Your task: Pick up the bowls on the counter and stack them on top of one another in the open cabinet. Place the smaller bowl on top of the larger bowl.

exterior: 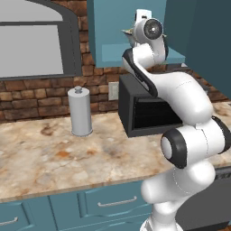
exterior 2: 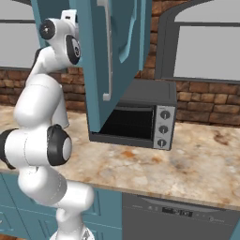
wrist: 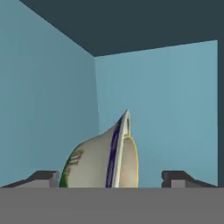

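Inside the cabinet (wrist: pixel 52 96), between the parted fingertips (wrist: pixel 43 177) of the gripper (wrist: pixel 111 178), stood the larger bowl (wrist: pixel 94 164), upright. Rim faced up; nothing clamped.

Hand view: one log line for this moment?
gripper: open | larger bowl: upright between fingertips | cabinet: arm reaching inside

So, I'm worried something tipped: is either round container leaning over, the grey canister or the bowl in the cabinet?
Neither: the pale bowl in the cabinet sits upright, and the grey canister stands upright on the counter.
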